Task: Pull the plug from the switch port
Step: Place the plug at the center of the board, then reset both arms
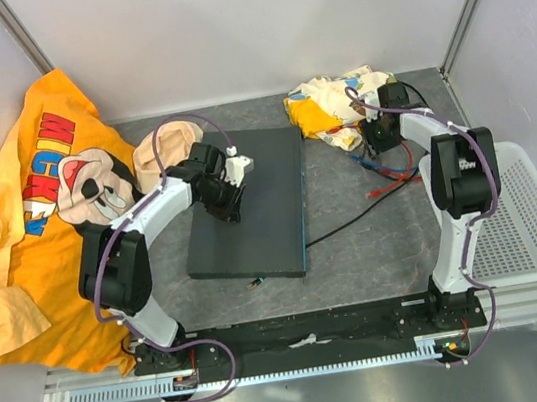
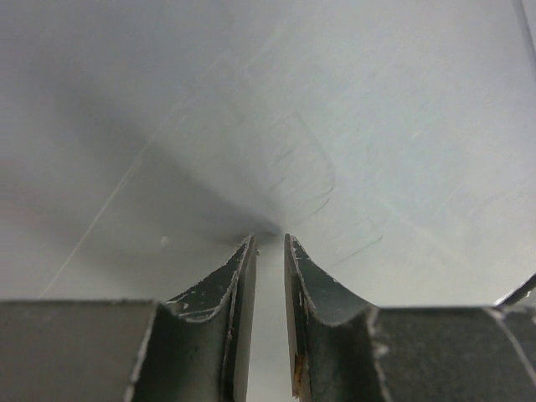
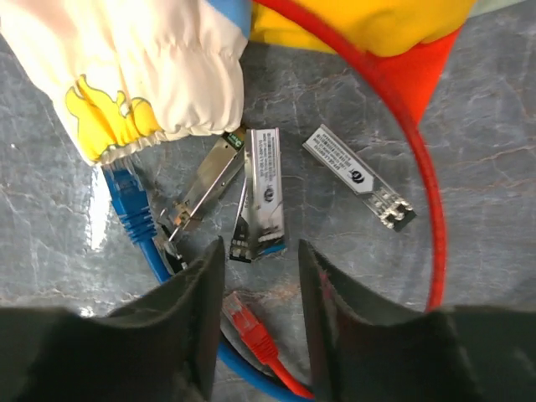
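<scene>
The switch (image 1: 253, 198) is a flat dark grey box in the middle of the table, with its teal socket edge (image 1: 303, 206) facing right. A black cable (image 1: 352, 219) runs from that edge toward the right; its plug is too small to make out. My left gripper (image 1: 227, 205) rests on the switch's top. In the left wrist view it (image 2: 268, 240) is nearly shut and empty, tips against the grey lid (image 2: 335, 126). My right gripper (image 1: 380, 134) hovers far right of the switch. In the right wrist view it (image 3: 261, 251) is open over a loose red plug (image 3: 251, 322).
Four small metal transceiver modules (image 3: 264, 193) lie under the right gripper, with a blue cable plug (image 3: 126, 201) and a red cable loop (image 3: 419, 167). A bundle of cloth (image 1: 334, 100) lies behind. A yellow shirt (image 1: 37, 205) is at the left, a white mesh basket (image 1: 525, 223) at the right.
</scene>
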`<action>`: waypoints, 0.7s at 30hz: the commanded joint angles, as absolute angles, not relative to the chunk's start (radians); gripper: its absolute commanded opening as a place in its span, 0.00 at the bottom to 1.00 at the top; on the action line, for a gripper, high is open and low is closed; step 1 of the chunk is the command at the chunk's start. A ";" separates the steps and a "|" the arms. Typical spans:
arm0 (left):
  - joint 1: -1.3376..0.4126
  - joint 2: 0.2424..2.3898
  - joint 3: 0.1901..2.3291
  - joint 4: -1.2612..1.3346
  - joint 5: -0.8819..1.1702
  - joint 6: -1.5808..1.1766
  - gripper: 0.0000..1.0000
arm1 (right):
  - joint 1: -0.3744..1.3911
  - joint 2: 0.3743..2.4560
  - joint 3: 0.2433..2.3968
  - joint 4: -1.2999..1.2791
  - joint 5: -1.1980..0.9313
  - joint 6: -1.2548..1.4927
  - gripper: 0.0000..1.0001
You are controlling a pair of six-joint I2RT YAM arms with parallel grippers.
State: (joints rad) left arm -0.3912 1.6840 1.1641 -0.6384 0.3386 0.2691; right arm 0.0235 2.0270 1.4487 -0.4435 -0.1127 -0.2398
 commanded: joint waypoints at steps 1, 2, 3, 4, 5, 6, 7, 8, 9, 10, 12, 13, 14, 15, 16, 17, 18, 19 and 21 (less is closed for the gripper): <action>-0.370 1.693 1.264 -0.750 0.278 0.377 0.29 | 0.028 2.001 1.542 -0.543 -0.087 -0.225 0.55; -0.368 1.700 1.299 -0.764 0.272 0.380 0.29 | 0.022 1.973 1.540 -0.543 -0.119 -0.230 0.66; -0.364 1.704 1.316 -0.785 0.272 0.379 0.30 | 0.020 1.906 1.533 -0.537 -0.155 -0.241 0.98; -0.361 1.701 1.331 -0.788 0.273 0.379 0.31 | 0.017 1.867 1.523 -0.516 -0.232 -0.247 0.98; -0.357 1.697 1.354 -0.788 0.279 0.380 0.32 | 0.018 1.829 1.511 -0.496 -0.268 -0.247 0.98; -0.354 1.692 1.365 -0.781 0.287 0.387 0.35 | 0.017 1.760 1.482 -0.473 -0.299 -0.241 0.98; -0.353 1.680 1.377 -0.772 0.293 0.397 0.37 | 0.020 1.732 1.473 -0.428 -0.378 -0.220 0.98; -0.353 1.675 1.408 -0.764 0.295 0.400 0.42 | 0.028 1.711 1.465 -0.402 -0.380 -0.201 0.98; -0.353 1.674 1.431 -0.756 0.291 0.403 0.50 | 0.040 1.680 1.459 -0.378 -0.347 -0.169 0.98; -0.353 1.680 1.480 -0.741 0.288 0.403 0.51 | 0.079 1.672 1.462 -0.330 -0.295 -0.110 0.98; -0.353 1.698 1.541 -0.730 0.273 0.403 0.58 | 0.123 1.661 1.485 -0.298 -0.134 -0.065 0.98; -0.353 1.709 1.575 -0.717 0.259 0.384 0.58 | 0.155 1.658 1.491 -0.258 -0.103 -0.033 0.98; -0.350 1.733 1.644 -0.706 0.235 0.373 0.59 | 0.173 1.655 1.494 -0.236 -0.053 -0.022 0.98; -0.344 1.747 1.681 -0.700 0.227 0.359 0.62 | 0.192 1.652 1.508 -0.220 -0.035 -0.017 0.98; -0.338 1.762 1.719 -0.690 0.219 0.323 0.78 | 0.228 1.654 1.522 -0.210 -0.025 -0.014 0.98; -0.331 1.775 1.786 -0.664 0.207 0.302 0.89 | 0.244 1.657 1.535 -0.210 -0.022 -0.014 0.98; -0.315 1.798 1.816 -0.651 0.203 0.279 0.99 | 0.256 1.666 1.558 -0.216 -0.032 -0.011 0.98; -0.308 1.808 1.844 -0.637 0.199 0.238 0.99 | 0.274 1.670 1.571 -0.233 -0.038 -0.005 0.98; -0.295 1.827 1.897 -0.621 0.193 0.213 0.99 | 0.290 1.680 1.586 -0.251 -0.041 -0.003 0.98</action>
State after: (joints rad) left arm -0.3340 1.7893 1.8027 -0.6895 0.2333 0.3042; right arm 0.2657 1.6585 1.5227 -0.2604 -0.0872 -0.0513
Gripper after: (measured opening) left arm 0.988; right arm 0.982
